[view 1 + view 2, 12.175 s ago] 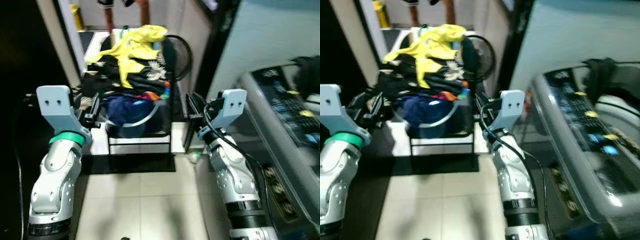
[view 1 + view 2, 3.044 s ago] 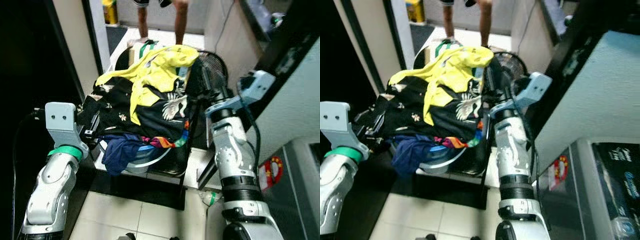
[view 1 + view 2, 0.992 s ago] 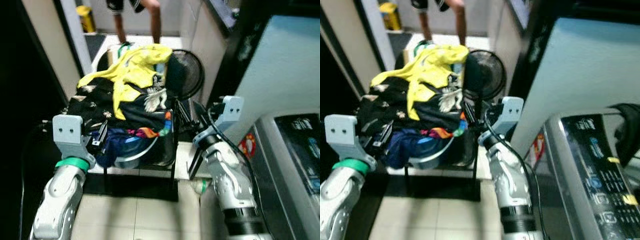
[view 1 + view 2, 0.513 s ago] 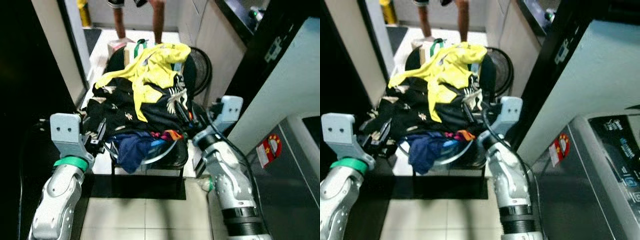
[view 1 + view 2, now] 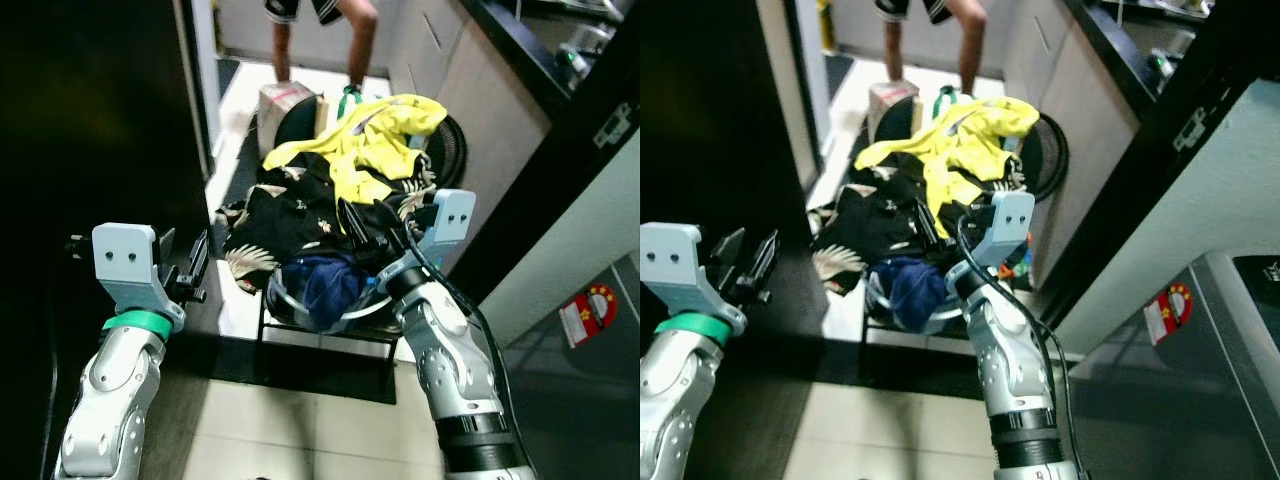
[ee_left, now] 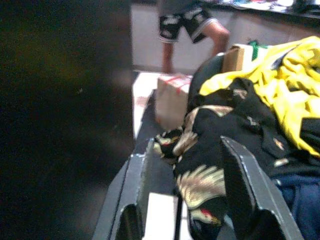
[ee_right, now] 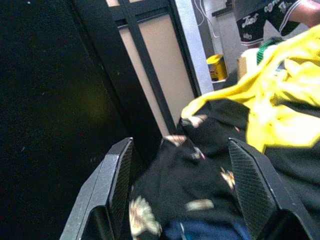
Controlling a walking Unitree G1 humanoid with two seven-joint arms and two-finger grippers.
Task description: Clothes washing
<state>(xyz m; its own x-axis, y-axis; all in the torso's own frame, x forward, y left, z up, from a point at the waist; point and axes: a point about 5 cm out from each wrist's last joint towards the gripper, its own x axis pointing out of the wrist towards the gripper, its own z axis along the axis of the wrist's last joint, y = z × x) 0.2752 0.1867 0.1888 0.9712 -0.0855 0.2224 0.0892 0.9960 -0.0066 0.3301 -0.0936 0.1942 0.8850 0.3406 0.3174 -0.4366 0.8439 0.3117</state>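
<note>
Your laundry sits heaped in a round laundry basket [image 5: 285, 300] on a black metal stand [image 5: 320, 335], in a narrow passage with pale floor tiles [image 5: 300, 440] and a dark mat [image 5: 300, 365] under the stand. On top lies a yellow garment [image 5: 375, 140], draped over a black shirt with a pale bird print [image 5: 285, 215], and a dark blue garment [image 5: 325, 285] hangs over the basket's near rim.

Your right gripper [image 7: 182, 165] is raised at the right side of the heap, just above the black printed shirt; in the right wrist view its two fingers stand wide apart with the shirt and the yellow garment between and beyond them, gripping nothing. You cannot tell from the head views whether the fingertips touch the cloth.

Your left gripper [image 6: 187, 187] is held to the left of the basket, beside the hanging edge of the black shirt and apart from it. Its fingers are spread too, holding nothing, and the left wrist view looks past them at the bird-print cloth.

Behind the heap stands a black fan [image 5: 450, 165], partly hidden by the clothes. A cardboard box [image 5: 290, 100] sits on the floor beyond the basket, and a person's legs [image 5: 320, 40] in patterned shorts stand just past it. A dark wall [image 5: 100, 120] closes your left side. On your right runs a beige cabinet [image 5: 490, 130] under a black counter, and a red sticker [image 5: 590, 310] shows on the dark grey washing machine nearer you.
</note>
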